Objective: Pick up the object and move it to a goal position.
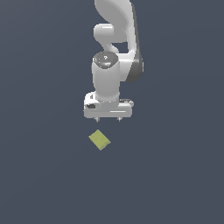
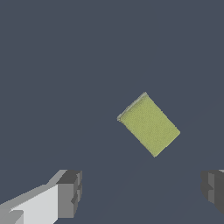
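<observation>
The object is a small flat yellow-green block (image 1: 99,140) lying on the dark grey floor, turned at an angle. My white gripper (image 1: 108,119) hangs above it, a little toward the exterior view's right, pointing down. Only the two short fingertips (image 1: 98,118) show below the hand, set wide apart. In the wrist view the block (image 2: 148,124) lies flat, apart from the gripper (image 2: 142,190), whose dark pads (image 2: 70,192) stand far apart with nothing between them. The gripper is open and empty.
The plain dark grey floor (image 1: 43,175) fills both views. The white arm (image 1: 114,48) rises behind the gripper toward the top of the exterior view. No other objects or goal marker show.
</observation>
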### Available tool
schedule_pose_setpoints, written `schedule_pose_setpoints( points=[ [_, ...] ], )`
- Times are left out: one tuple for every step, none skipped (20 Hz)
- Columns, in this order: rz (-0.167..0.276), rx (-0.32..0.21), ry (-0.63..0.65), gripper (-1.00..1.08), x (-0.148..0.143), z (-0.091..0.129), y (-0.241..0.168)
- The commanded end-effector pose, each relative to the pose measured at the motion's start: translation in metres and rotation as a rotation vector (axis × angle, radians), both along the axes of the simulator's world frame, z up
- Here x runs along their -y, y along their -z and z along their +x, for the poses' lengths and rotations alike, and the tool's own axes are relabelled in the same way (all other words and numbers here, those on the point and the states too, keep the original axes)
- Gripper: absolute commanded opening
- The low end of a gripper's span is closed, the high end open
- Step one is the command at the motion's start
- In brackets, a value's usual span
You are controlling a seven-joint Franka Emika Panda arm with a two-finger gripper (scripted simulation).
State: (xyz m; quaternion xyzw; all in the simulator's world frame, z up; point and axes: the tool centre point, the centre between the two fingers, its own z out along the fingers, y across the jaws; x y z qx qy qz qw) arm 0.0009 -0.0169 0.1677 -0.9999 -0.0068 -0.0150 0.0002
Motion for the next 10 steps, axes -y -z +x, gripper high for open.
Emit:
schedule_pose_setpoints(
  points=[
    [0.000, 0.000, 0.000, 1.00, 0.000, 0.000, 0.000],
    [0.000, 0.001, -0.002, 1.00, 0.000, 0.000, 0.000],
    [-0.001, 0.002, -0.006, 1.00, -0.001, 0.001, -0.001],
    [-0.001, 0.005, -0.014, 1.00, -0.003, 0.002, -0.003],
    [-0.003, 0.008, -0.024, 1.00, -0.006, 0.003, -0.006],
    [-0.004, 0.013, -0.038, 1.00, -0.009, 0.005, -0.009],
    [-0.006, 0.018, -0.052, 1.00, -0.012, 0.006, -0.012],
    [-0.007, 0.022, -0.062, 1.00, -0.015, 0.007, -0.015],
    [-0.008, 0.025, -0.070, 1.00, -0.017, 0.008, -0.016],
    [-0.009, 0.026, -0.074, 1.00, -0.018, 0.009, -0.018]
  ],
)
